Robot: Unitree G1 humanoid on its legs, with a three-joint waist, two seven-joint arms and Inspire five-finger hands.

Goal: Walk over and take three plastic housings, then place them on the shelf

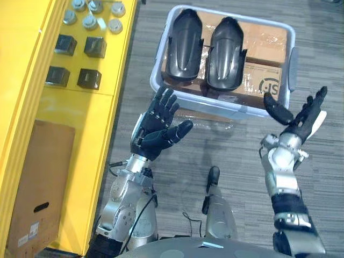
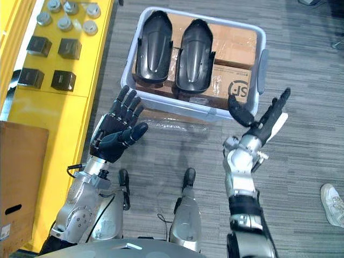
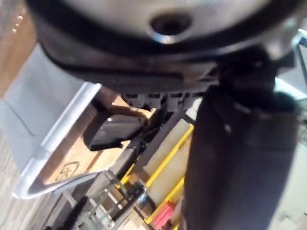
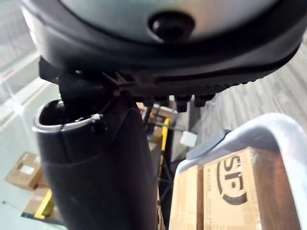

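Two black plastic housings (image 1: pixel 184 45) (image 1: pixel 226 52) lie side by side on cardboard boxes inside a pale blue bin (image 1: pixel 289 64) on the floor ahead. My left hand (image 1: pixel 159 125) is raised short of the bin's near wall, palm up, fingers spread, holding nothing. My right hand (image 1: pixel 298 116) hovers by the bin's near right corner, fingers straight and thumb apart, also empty. The yellow shelf (image 1: pixel 91 107) runs along my left. In the left wrist view a housing (image 3: pixel 115 132) and the bin rim (image 3: pixel 57 143) show past the hand.
On the shelf sit several small black blocks (image 1: pixel 95 47), several grey metal caps (image 1: pixel 90 22) and a brown cardboard box (image 1: pixel 37 183). A person's shoe (image 2: pixel 332 204) shows at the right on the grey wood floor.
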